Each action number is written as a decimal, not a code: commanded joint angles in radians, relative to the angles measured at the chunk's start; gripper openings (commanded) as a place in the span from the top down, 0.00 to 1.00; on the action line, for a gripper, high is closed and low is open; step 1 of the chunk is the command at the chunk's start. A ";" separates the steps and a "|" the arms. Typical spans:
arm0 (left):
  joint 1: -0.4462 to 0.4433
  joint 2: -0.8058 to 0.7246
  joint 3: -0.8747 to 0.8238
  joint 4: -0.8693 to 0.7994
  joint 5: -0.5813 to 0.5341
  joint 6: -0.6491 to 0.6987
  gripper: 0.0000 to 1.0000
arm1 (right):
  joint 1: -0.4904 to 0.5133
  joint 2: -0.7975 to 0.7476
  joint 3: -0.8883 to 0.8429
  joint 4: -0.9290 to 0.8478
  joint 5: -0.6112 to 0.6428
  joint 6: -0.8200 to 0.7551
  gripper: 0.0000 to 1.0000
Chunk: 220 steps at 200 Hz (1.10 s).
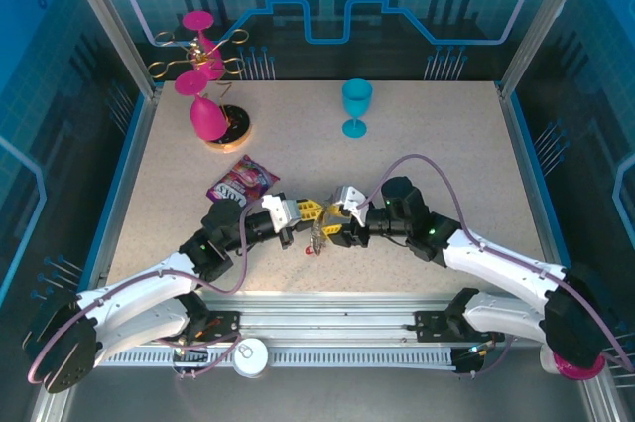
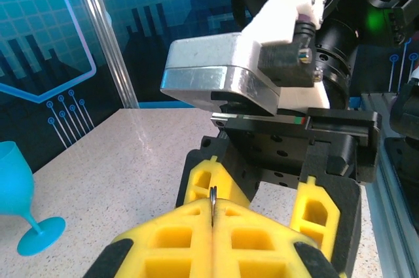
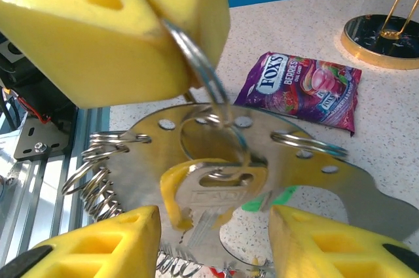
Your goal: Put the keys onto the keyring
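Left gripper: clamped on the ring; hold steady.
Right gripper: fingers apart; centre on the key.

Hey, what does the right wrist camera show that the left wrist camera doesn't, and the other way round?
Right wrist view: a yellow-capped key and a silver plate with holes under the ring, plus a candy packet lying on the table behind. Left wrist view: a blue goblet and the right gripper seen head-on, fingers apart. Shared: the left gripper shut on a thin metal ring, and the speckled table.
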 commanded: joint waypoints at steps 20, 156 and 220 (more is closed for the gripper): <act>-0.005 0.004 -0.005 0.069 -0.025 -0.008 1.00 | 0.031 0.013 0.036 0.051 0.093 -0.014 0.54; -0.004 0.032 0.002 0.088 -0.058 -0.008 1.00 | 0.069 -0.037 -0.006 0.099 0.274 -0.069 0.61; -0.004 0.032 0.001 0.086 -0.068 -0.005 1.00 | 0.073 -0.042 -0.018 0.118 0.296 -0.082 0.81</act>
